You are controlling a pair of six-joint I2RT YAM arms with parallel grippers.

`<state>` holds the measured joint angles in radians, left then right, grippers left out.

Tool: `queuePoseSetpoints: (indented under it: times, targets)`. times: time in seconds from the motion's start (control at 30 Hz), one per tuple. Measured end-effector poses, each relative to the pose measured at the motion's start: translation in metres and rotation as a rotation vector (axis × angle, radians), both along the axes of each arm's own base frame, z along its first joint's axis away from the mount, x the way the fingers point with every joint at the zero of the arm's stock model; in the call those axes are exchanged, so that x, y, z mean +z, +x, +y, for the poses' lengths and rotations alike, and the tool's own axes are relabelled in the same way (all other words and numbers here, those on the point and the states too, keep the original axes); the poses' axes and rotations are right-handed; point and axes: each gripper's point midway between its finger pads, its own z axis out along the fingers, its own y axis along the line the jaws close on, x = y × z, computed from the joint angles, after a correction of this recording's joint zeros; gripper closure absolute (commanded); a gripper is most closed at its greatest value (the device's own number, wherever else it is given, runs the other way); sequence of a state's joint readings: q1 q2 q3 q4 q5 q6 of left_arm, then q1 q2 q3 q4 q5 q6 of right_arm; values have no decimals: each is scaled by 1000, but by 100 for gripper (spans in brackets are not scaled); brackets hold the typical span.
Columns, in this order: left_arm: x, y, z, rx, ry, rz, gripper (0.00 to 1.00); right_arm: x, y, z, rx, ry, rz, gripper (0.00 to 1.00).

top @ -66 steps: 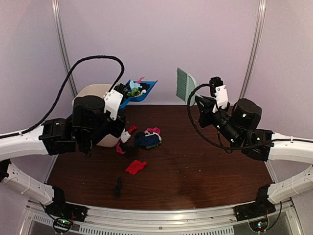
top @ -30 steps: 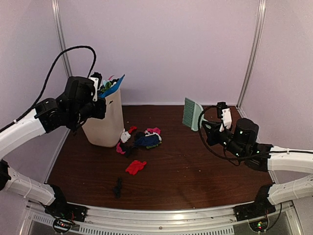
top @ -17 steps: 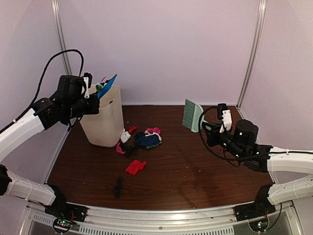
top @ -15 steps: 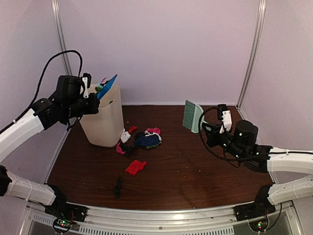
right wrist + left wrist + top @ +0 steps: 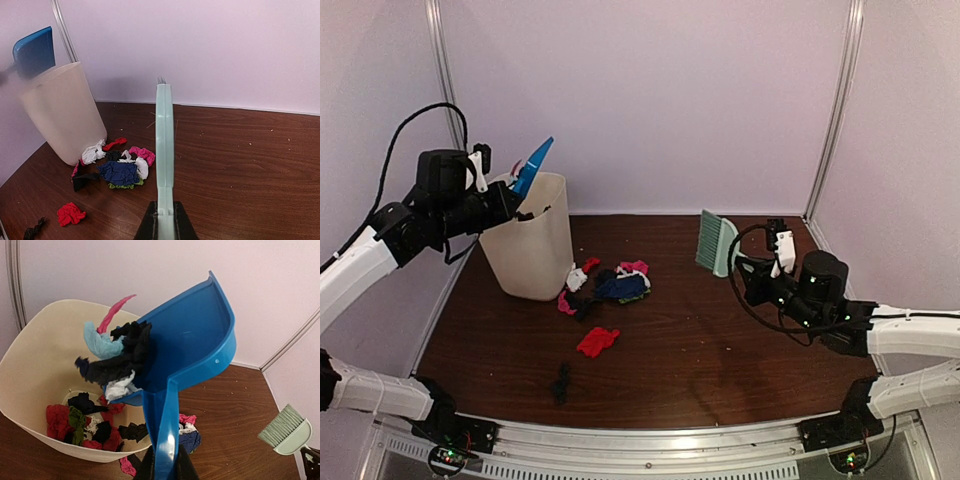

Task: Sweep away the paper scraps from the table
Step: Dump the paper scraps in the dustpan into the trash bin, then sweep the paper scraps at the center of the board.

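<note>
Tipping step, judged from overhead: left gripper clenched on the blue dustpan handle, pan raised over the cream bin. A pile of paper scraps lies on the table, between the two sets of jaws. Left wrist: scraps cling at the pan lip just ahead of the jaws, over the bin's mouth; more tilt seems needed. Right wrist: right gripper grasps the pale green hand brush, edge-on and upright; pile ahead, left of the jaws. Next: pan down beside that pile. No brand, label or writing readable.

dustpan blurred in right wrist view; paper scraps partly hidden behind bin.
</note>
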<state>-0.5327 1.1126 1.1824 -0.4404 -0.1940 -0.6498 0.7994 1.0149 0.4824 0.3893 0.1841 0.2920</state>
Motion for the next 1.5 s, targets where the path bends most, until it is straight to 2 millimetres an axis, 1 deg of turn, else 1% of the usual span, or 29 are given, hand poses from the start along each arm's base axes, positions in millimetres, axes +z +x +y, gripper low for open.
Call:
queuePoseSetpoints:
  times: [0.17,0.3,0.53,0.77,0.9,1.07,1.17,1.23,1.37,1.5]
  targets:
    - [0,0,-5,-6,-54,22,100,-1,0,-1,-1,-1,1,100]
    - [6,0,-7,0,-111,32,100,1,-1,-1,-1,2,-2,100]
    - [16,5,-1,36,-248,44,100,8,-3,-3,-1,18,-18,100]
    - [38,-2,-5,-1,-441,21,100,8,-3,-4,-1,15,-14,100]
    - [45,-7,-8,-17,-548,24,100,6,-4,-4,1,10,-9,100]
    - [53,-10,-7,-20,-601,2,100,4,-7,-1,27,10,6,100]
    - [57,-10,-6,-30,-573,-29,100,2,-12,8,79,29,31,100]
    - [57,-9,-6,-39,-536,-45,100,3,-15,18,130,56,56,100]
    - [57,-10,-6,-60,-459,-79,100,8,-17,50,249,114,126,100]
    - [54,-13,-9,-93,-380,-109,100,14,-10,88,332,151,193,100]
